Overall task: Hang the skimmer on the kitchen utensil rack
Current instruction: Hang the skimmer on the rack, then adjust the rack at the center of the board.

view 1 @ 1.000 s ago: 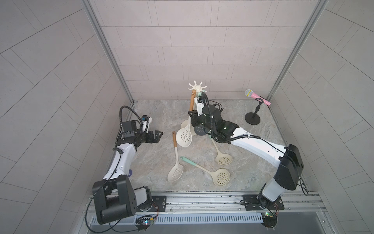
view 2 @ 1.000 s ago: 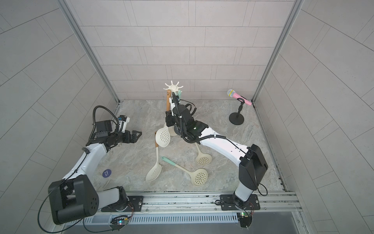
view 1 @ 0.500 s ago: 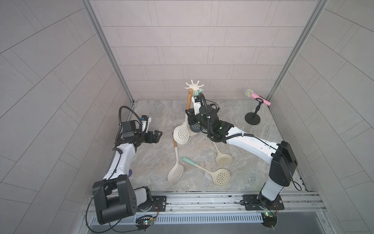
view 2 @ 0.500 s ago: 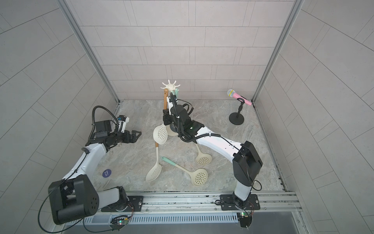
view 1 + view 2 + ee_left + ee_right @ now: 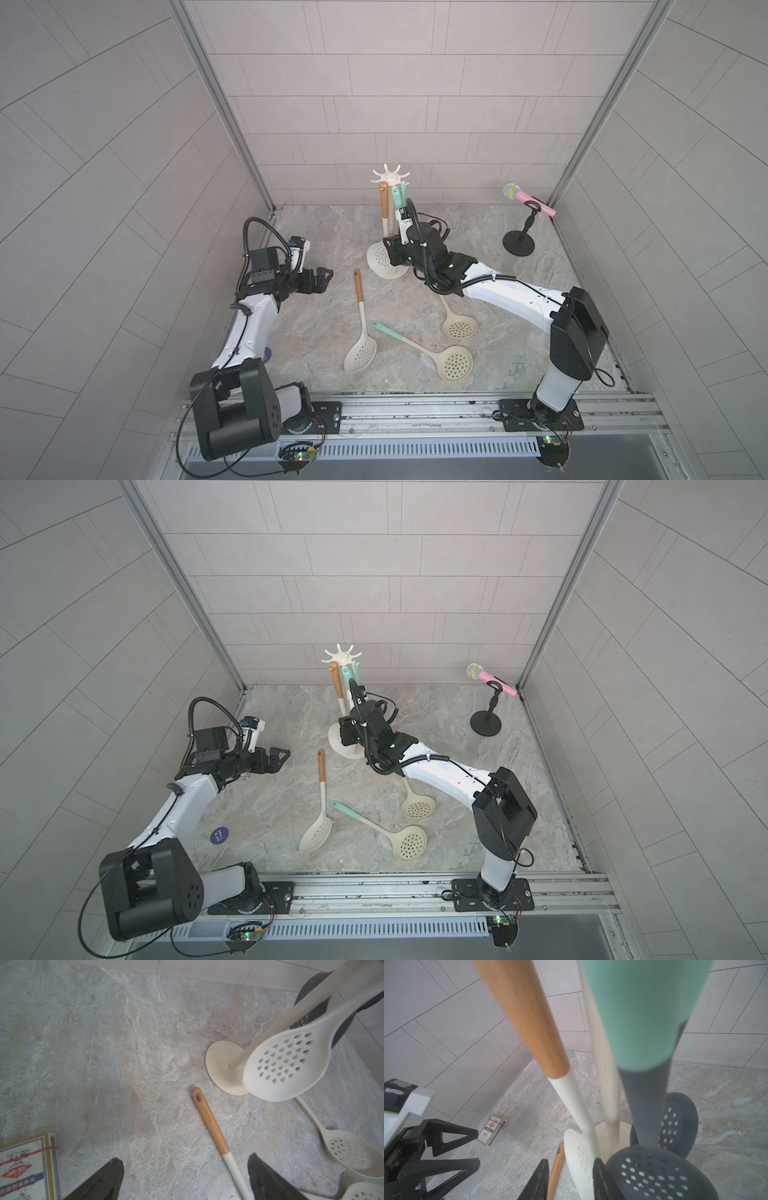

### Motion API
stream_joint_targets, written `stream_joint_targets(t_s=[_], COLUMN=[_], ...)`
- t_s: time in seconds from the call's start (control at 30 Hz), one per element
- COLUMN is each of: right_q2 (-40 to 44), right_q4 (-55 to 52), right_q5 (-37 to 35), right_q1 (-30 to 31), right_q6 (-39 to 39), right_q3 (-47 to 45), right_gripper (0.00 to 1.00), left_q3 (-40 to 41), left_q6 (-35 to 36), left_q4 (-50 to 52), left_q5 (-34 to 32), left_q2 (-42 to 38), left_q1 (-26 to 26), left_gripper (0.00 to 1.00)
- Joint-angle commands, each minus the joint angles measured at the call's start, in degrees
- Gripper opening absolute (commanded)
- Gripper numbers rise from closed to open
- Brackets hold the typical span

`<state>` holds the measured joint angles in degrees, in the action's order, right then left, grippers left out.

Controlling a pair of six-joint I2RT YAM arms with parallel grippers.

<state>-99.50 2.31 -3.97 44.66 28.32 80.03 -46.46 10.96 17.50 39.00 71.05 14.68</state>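
The wooden-handled skimmer (image 5: 385, 212) is hung on the kitchen utensil rack (image 5: 390, 177) at the far middle of the bench (image 5: 316, 332). The right tool (image 5: 569, 1180) is parted narrowly around its bowl. The left tool (image 5: 322, 277) is spread wide at the left.

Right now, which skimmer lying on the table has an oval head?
The wooden-handled skimmer; the mint-handled skimmer and the skimmer partly under the right arm have round heads.
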Motion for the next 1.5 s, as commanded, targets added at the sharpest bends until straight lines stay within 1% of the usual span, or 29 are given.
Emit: stream_joint_targets(t_s=[0.0,0.1,0.17,0.23,0.27,0.3,0.37,0.4,0.47,0.63,0.73,0.8,0.9,1.0,1.07,1.13,1.17,1.27,1.3,1.4,1.47], right_q2=[3.38,5.96,8.19,10.77,12.10,13.42,15.74,16.89,19.22,24.76,27.35,28.79,31.27,33.44,34.33,34.80,34.88,34.99,34.99,34.99,34.84], right_q4=[0.48,0.95,1.08,1.85,2.40,2.92,3.66,3.89,2.48,-3.39,-3.84,-4.30,-5.48,-7.83,-9.10,-10.18,-10.62,-11.58,-11.71,-11.96,-11.92], right_q5=[-0.24,0.63,1.24,2.05,2.57,3.51,6.81,9.22,11.47,11.13,12.15,12.67,12.66,11.47,10.76,10.39,10.39,10.00,9.73,9.42,9.33], right_q1=[-0.10,-0.10,-0.10,-0.18,-0.45,-1.11,-3.48,-4.76,-6.65,-8.49,-9.80,-10.52,-11.15,-11.61,-11.79,-12.05,-12.09,-12.13,-12.19,-12.17,-12.17], right_q6=[1.42,2.43,3.34,3.99,4.24,5.36,8.43,9.52,10.62,8.58,9.10,9.43,9.23,8.15,7.57,7.15,6.89,6.58,6.49,6.31,6.22], right_q3=[-1.58,-3.77,-5.85,-8.53,-10.29,-12.04,-16.15,-18.04,-20.62,-24.58,-27.46,-28.97,-30.57,-31.28,-31.45,-31.45,-31.36,-31.42,-31.51,-31.43,-31.29], right_gripper=[0.40,0.48,0.56,0.66,0.74,0.80,0.84,0.85,0.86,0.95,0.97,0.97,0.97,0.96,0.96,0.96,0.95,0.95,0.95,0.95,0.94], left_q3=[-0.83,-0.83,-0.91,-1.09,-1.24,-1.63,-2.98,-3.96,-6.82,-18.04,-26.83,-32.37,-37.61,-39.35,-39.90,-40.92,-41.65,-43.57,-43.80,-44.33,-45.18], left_q6=[0.20,0.21,0.20,-0.35,-0.66,-0.81,-1.30,-1.62,-2.46,-6.91,-8.01,-7.43,-4.64,1.41,6.07,9.15,9.66,9.70,9.28,7.89,6.65], left_q4=[0.70,0.70,0.70,0.42,-0.03,-0.05,0.34,0.41,1.02,2.23,3.77,5.10,5.79,5.71,5.79,6.22,6.24,5.49,4.17,0.62,-0.36], left_q5=[1.09,1.12,1.33,1.57,2.44,3.14,3.53,3.45,3.16,3.84,3.01,4.03,9.01,12.53,12.01,11.87,12.31,14.27,13.53,12.73,14.29], left_q2=[0.41,0.58,0.84,1.09,1.51,1.87,2.77,3.40,5.10,12.47,18.42,22.59,26.76,28.08,28.65,29.71,30.50,33.05,33.72,35.52,36.47], left_q1=[0.44,0.44,0.46,0.44,0.44,0.44,0.44,0.40,0.40,-0.11,-1.63,-2.98,-5.09,-7.92,-10.55,-13.04,-14.08,-16.00,-16.62,-17.51,-17.66], left_gripper=[1.00,1.00,1.00,1.00,1.00,1.00,1.00,1.00,1.00,1.00,1.00,1.00,1.00,1.00,1.00,1.00,1.00,0.90,0.88,0.87,0.87])
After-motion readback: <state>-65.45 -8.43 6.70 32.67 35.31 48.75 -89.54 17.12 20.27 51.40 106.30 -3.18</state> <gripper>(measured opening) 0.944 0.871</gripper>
